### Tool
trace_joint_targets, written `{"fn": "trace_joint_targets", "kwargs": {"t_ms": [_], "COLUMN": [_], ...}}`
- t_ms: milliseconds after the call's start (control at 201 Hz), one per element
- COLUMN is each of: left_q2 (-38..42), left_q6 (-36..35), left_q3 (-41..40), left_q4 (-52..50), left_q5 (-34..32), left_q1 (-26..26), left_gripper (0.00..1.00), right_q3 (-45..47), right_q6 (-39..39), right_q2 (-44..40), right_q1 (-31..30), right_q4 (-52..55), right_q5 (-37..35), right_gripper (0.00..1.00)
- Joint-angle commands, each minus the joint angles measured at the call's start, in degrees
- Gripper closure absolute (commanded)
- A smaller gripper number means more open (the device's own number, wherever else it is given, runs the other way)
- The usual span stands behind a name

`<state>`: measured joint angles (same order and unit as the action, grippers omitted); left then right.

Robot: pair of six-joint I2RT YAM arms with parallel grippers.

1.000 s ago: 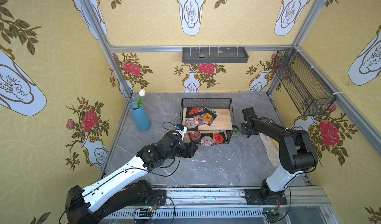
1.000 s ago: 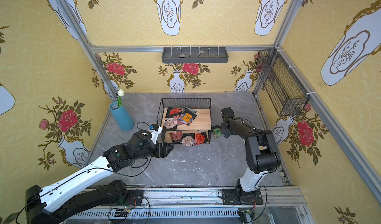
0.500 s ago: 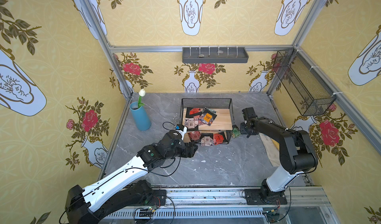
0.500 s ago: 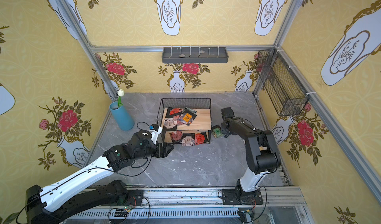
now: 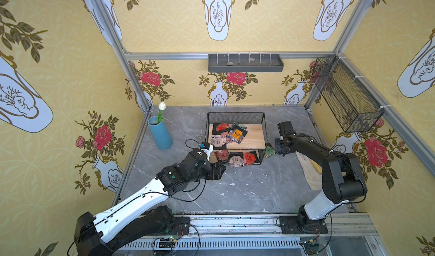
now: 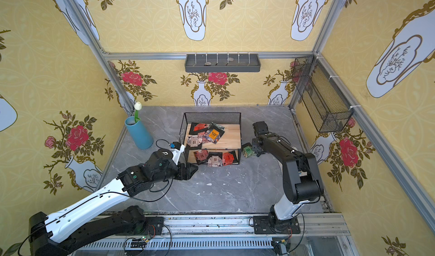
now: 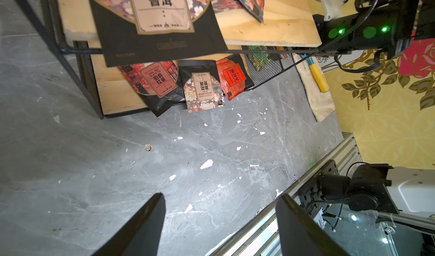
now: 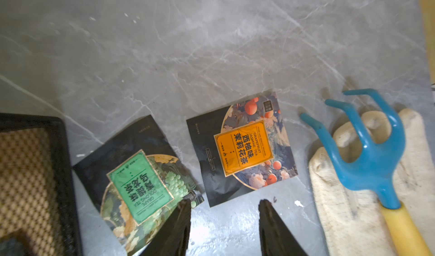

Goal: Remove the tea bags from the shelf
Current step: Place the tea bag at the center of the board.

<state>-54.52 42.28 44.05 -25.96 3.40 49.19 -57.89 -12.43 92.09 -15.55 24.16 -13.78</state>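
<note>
Jaws gape on the right arm (image 5: 313, 146), over a green tea bag (image 8: 143, 184) already off the shelf (image 5: 236, 114), and on the left arm (image 5: 150, 191), empty, facing remaining tea bags (image 7: 202, 87).

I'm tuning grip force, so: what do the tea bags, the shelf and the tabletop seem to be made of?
Tea bags: thin printed plastic or foil film, semi-matte black; soft creases and faint sheen show. Shelf: light bare-looking wooden boards with grain, in black metal wire mesh. Tabletop: grey, white-veined, matte; stone or a marble-print laminate, cannot tell.
</note>
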Motion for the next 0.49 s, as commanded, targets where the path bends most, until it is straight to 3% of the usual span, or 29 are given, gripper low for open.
{"fn": "trace_joint_targets", "kwargs": {"t_ms": [0, 254, 488], "left_q2": [0.05, 0.65, 1.5], "left_q6": [-0.18, -0.18, 0.12], "left_q3": [-0.34, -0.35, -0.01], "left_q4": [1.08, 0.51, -2.0], "left_q5": [-0.28, -0.93, -2.17], "left_q1": [0.03, 0.03, 0.03], "left_gripper": [0.17, 0.17, 0.17], "right_q3": [0.13, 1.75, 1.25], "right_q6": [-0.41, -0.43, -0.11], "right_q2": [-2.22, -10.55, -19.0], "right_q1": [-0.31, -1.17, -5.32], "right_q4": [0.17, 2.53, 7.05], "right_q5": [0.07, -0.26, -3.72], "right_gripper": [0.46, 0.41, 0.29]}}
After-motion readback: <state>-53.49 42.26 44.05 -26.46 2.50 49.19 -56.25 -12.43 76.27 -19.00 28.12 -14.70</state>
